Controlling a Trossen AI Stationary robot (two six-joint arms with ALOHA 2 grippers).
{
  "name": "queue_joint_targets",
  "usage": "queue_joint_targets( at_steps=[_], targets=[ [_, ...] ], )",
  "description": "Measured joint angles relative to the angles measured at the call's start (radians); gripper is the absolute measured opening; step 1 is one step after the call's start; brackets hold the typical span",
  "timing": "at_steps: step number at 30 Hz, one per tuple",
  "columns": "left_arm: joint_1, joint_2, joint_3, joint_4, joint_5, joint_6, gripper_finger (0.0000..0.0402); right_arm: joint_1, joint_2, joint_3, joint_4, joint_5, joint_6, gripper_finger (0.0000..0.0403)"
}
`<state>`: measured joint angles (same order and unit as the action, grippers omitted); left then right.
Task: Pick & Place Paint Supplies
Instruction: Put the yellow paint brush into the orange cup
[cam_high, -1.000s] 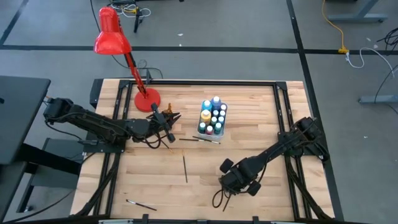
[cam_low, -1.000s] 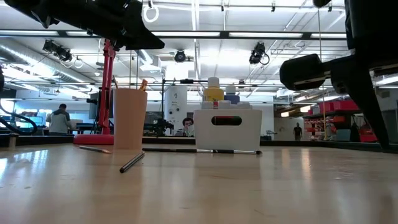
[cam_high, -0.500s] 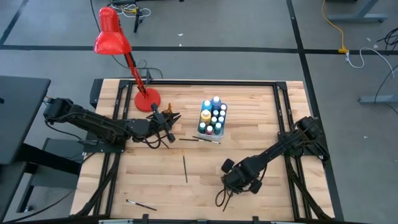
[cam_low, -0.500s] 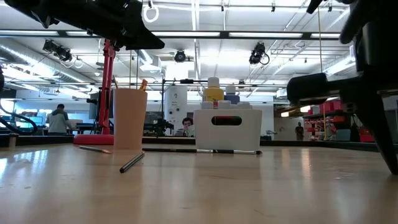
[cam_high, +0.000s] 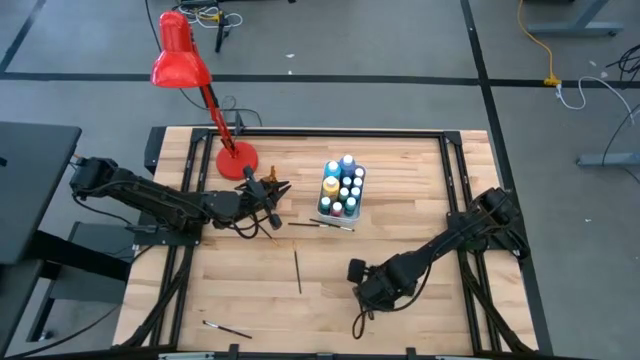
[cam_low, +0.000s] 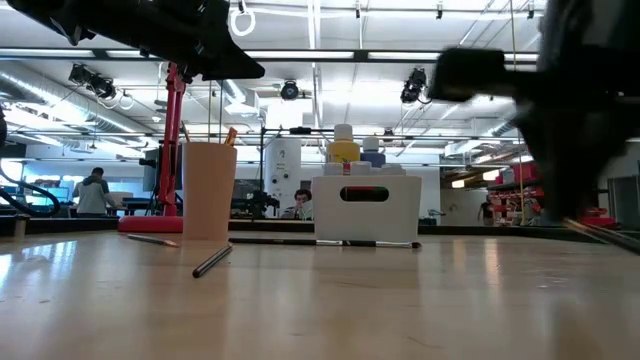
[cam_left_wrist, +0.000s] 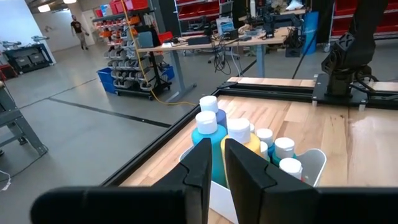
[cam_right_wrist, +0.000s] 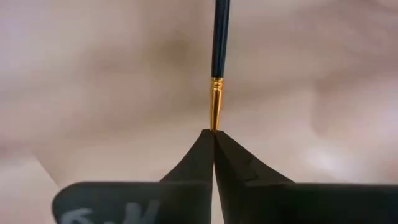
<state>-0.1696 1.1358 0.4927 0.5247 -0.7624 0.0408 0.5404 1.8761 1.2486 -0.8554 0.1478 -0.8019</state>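
Evidently partway: right gripper (cam_right_wrist: 214, 134) clenched on a dark-handled brush (cam_right_wrist: 217, 56), gold ferrule just ahead of the fingertips. Left gripper (cam_left_wrist: 214, 165) nearly closed with nothing seen between the fingers, paint bottles (cam_left_wrist: 239, 134) boxed just beyond. Outstanding: at least four loose brushes (cam_high: 298, 271) on the table (cam_high: 420, 210), well apart from both.
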Motion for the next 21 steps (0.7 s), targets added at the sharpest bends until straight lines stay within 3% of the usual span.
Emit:
queue_joint_targets(
  at_steps=[3, 6, 10, 14, 18, 21],
  targets=[
    [0.000, 0.000, 0.000, 0.002, 0.002, -0.008, 0.0055, 0.008, 0.000, 0.066, -0.064, 0.199, -0.086, 0.0003],
    [0.003, 0.000, 0.000, 0.010, 0.073, -0.058, 0.0055, 0.011, -0.002, 0.132, -0.055, 0.391, -0.153, 0.0003],
    [0.012, 0.000, 0.000, 0.019, 0.283, -0.180, 0.0055, 0.010, -0.002, 0.163, 0.039, 0.614, -0.273, 0.0002],
    [0.015, 0.005, 0.000, 0.024, 0.491, -0.265, 0.0056, 0.007, -0.002, 0.163, 0.193, 0.834, -0.517, 0.0002],
    [0.015, 0.009, 0.000, 0.031, 0.522, -0.340, 0.0064, -0.004, -0.002, 0.163, 0.366, 0.932, -0.698, 0.0002],
    [0.016, 0.019, 0.000, 0.025, 0.545, -0.401, 0.0074, -0.017, -0.002, 0.163, 0.498, 0.912, -0.840, 0.0002]
  ],
)
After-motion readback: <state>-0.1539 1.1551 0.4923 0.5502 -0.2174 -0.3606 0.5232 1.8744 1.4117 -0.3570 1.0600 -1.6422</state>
